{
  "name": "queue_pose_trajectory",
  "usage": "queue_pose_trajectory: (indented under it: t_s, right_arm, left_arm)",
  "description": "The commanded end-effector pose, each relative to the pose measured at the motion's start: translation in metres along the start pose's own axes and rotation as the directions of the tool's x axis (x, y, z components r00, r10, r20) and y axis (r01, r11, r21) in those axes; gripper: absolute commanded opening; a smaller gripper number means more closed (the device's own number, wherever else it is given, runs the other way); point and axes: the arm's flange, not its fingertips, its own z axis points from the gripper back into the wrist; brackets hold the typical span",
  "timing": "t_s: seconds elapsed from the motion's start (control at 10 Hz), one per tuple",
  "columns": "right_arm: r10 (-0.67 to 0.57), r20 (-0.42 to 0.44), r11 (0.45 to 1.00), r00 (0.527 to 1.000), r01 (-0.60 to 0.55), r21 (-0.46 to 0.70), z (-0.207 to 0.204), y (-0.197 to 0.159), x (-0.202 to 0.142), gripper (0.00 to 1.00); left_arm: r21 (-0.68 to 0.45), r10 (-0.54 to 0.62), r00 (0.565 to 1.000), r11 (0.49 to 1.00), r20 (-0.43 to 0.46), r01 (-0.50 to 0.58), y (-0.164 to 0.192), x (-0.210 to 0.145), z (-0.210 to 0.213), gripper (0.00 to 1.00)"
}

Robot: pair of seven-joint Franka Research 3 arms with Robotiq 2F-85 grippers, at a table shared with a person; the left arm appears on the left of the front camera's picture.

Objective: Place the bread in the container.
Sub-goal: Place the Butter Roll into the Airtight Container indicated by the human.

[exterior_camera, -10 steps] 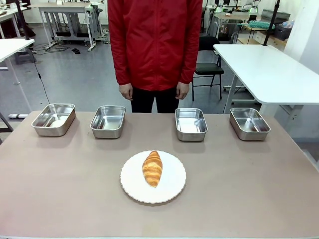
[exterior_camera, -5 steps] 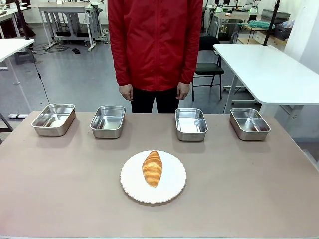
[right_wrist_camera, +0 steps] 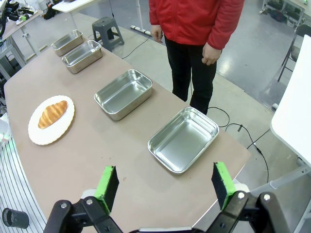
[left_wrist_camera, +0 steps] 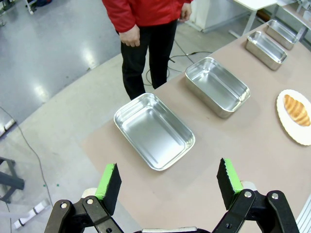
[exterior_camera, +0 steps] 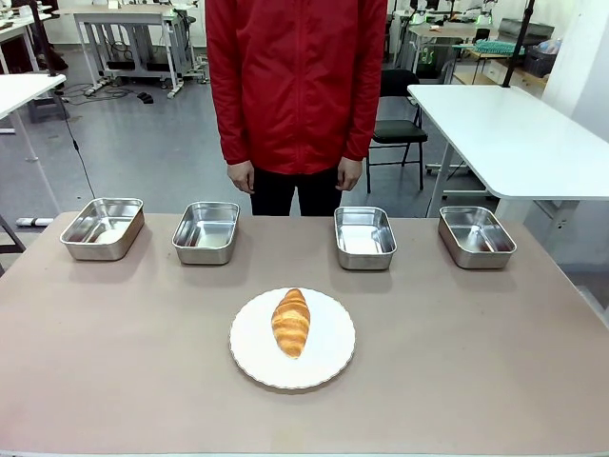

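Note:
The bread point(exterior_camera: 291, 323), a golden-brown croissant, lies on a round white plate point(exterior_camera: 333, 360) at the table's middle front. Behind it, several alike steel containers stand in a row: far left point(exterior_camera: 103, 228), left of centre point(exterior_camera: 206, 231), right of centre point(exterior_camera: 364, 237), far right point(exterior_camera: 477, 236). All look bare inside. My left gripper point(left_wrist_camera: 168, 177) hangs open high, short of the far-left container point(left_wrist_camera: 154, 131), with the bread point(left_wrist_camera: 297, 109) off to its right. My right gripper point(right_wrist_camera: 164, 183) is open high up, short of the far-right container point(right_wrist_camera: 183, 139), and the bread point(right_wrist_camera: 53, 113) lies far to its left.
A person in a red jacket point(exterior_camera: 297, 86) stands at the far edge, hands point(exterior_camera: 240, 175) hanging at the sides. A white table point(exterior_camera: 504, 133) stands beyond the far right corner. Bare tabletop surrounds the plate.

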Motion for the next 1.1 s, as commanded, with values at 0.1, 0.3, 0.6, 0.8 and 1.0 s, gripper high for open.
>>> queue_pose_trajectory:
  t_s: [0.1, 0.3, 0.6, 0.8, 1.0]
  right_arm:
    - [0.002, 0.006, 1.0, 1.0, -0.002, 0.003, 0.0004, 0.0004, 0.0007, 1.0]
    - [0.002, 0.006, 1.0, 1.0, -0.002, 0.003, 0.0004, 0.0004, 0.0007, 1.0]
    - [0.002, 0.006, 1.0, 1.0, -0.002, 0.003, 0.0004, 0.0004, 0.0007, 1.0]
    - [0.002, 0.006, 1.0, 1.0, -0.002, 0.003, 0.0004, 0.0004, 0.0007, 1.0]
    - [0.002, 0.006, 1.0, 1.0, -0.002, 0.003, 0.0004, 0.0004, 0.0007, 1.0]
  left_arm:
    - [-0.005, 0.009, 1.0, 1.0, 0.02, -0.009, -0.0009, 0.0012, 0.0002, 1.0]
    - [-0.005, 0.009, 1.0, 1.0, 0.02, -0.009, -0.0009, 0.0012, 0.0002, 1.0]
    - [-0.005, 0.009, 1.0, 1.0, 0.02, -0.009, -0.0009, 0.0012, 0.0002, 1.0]
    - [-0.005, 0.009, 1.0, 1.0, 0.02, -0.009, -0.0009, 0.0012, 0.0002, 1.0]
    - [-0.005, 0.009, 1.0, 1.0, 0.02, -0.009, -0.0009, 0.0012, 0.0002, 1.0]
